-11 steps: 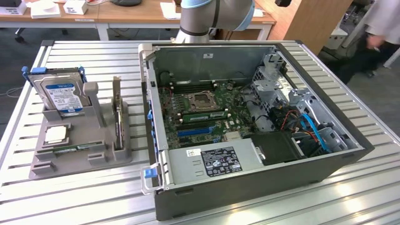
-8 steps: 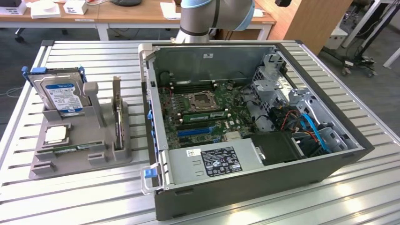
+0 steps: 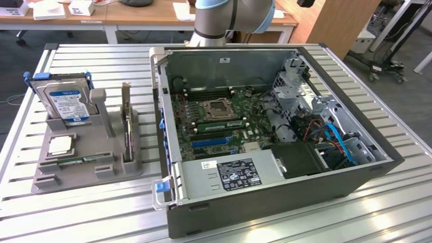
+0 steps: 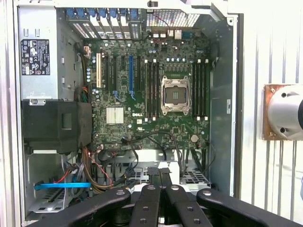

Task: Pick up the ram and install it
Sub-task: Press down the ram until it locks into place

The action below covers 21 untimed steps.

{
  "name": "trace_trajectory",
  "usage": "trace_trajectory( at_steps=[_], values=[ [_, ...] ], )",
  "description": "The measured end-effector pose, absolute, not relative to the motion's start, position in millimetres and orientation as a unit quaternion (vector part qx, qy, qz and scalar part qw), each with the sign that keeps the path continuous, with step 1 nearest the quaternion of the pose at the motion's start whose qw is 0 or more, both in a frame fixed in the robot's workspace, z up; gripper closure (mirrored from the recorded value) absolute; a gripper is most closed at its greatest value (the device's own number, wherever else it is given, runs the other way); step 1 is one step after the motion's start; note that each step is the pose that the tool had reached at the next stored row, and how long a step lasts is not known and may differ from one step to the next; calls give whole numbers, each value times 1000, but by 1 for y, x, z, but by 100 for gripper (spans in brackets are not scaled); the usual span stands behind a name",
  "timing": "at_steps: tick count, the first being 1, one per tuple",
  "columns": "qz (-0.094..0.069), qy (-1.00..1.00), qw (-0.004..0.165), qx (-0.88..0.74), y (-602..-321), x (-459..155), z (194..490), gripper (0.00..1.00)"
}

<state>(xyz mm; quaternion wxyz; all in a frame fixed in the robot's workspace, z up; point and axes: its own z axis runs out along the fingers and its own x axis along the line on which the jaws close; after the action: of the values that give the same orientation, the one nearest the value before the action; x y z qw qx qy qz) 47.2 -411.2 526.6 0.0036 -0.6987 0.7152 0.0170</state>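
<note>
The ram (image 3: 82, 160) is a thin green stick lying low in the front of the grey holder (image 3: 88, 169), at the exterior view's left, apart from the case. The open computer case (image 3: 270, 202) holds the motherboard (image 4: 142, 118), with long black memory slots (image 4: 152, 90) on both sides of the CPU socket (image 4: 174, 95). A green strip (image 3: 219, 124) shows among the slots beside the socket. My gripper (image 4: 160, 174) hangs high over the case's drive-bay end, shut, with nothing between its black fingers (image 4: 154, 176).
The holder also carries a hard drive (image 3: 68, 101), a tall dark expansion card (image 3: 126, 119) and a square chip (image 3: 60, 146). A power supply (image 3: 229, 174) and a black fan shroud (image 3: 304, 157) fill the case's near end. My arm's base (image 3: 226, 23) stands behind the case on the slatted metal table (image 3: 88, 217).
</note>
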Motion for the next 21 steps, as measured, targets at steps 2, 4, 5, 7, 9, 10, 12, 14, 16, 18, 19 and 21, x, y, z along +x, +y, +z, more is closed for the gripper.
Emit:
trace_trajectory(
  at_steps=[2, 4, 5, 7, 9, 10, 12, 14, 16, 18, 19, 21],
  values=[
    [17, 715, 4, -699, -411, 47, 527, 90],
    [17, 715, 4, -699, -411, 47, 525, 90],
    [17, 715, 4, -699, -411, 47, 523, 90],
    [17, 715, 4, -699, -411, 47, 519, 90],
    [17, 715, 4, -699, -411, 47, 515, 90],
    [17, 715, 4, -699, -411, 47, 514, 90],
    [17, 715, 4, -699, -411, 47, 510, 90],
    [17, 715, 4, -699, -411, 47, 507, 90],
    [17, 715, 4, -699, -411, 47, 503, 90],
    [17, 715, 4, -699, -411, 47, 499, 90],
    [17, 715, 4, -699, -411, 47, 496, 90],
    [17, 715, 4, -699, -411, 47, 492, 90]
  ],
)
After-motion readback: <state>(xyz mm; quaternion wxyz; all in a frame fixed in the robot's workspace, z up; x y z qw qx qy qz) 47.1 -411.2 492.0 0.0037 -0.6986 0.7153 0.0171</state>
